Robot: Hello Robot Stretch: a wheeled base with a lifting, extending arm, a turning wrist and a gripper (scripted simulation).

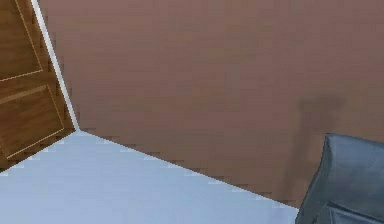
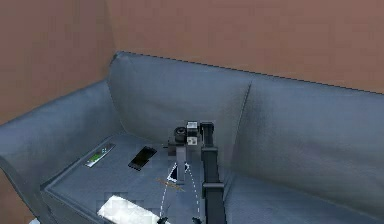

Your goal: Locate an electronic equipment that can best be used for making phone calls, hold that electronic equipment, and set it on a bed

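Claw [image 2: 180,134] hangs at the far end of the arm [image 2: 210,185], over the back part of the sofa [image 2: 300,130] seat, near where seat and backrest meet. I cannot tell how its fingers stand, nor whether it has hold of anything, since the cushion lies right behind it.

The phone [image 2: 143,157] lies flat on the seat, toward the end by the sofa's armrest, just beside the claw and on the armrest side of it. It reads as a thin, dark, oblong slab with no raised part to catch.

The main risk, as I judge it, is taking the wrong thing. A slim bar with a greenish face [image 2: 98,155] lies nearer the armrest, much the same shape. A small pale thing [image 2: 173,175] lies close to the arm toward the seat's front edge, and a white sheet [image 2: 125,207] sits at the front edge.

The second risk comes from the phone's flatness on a soft cushion. Fingers coming down may sink into the padding and skid the slab away. They could also nudge it toward the crease at the back of the seat. A thin, smooth body could also slip out on the way to the bed.

Ahead stand a brown wall [image 1: 200,80] and a wooden door [image 1: 25,80], so turning the base away could clip the sofa's corner.
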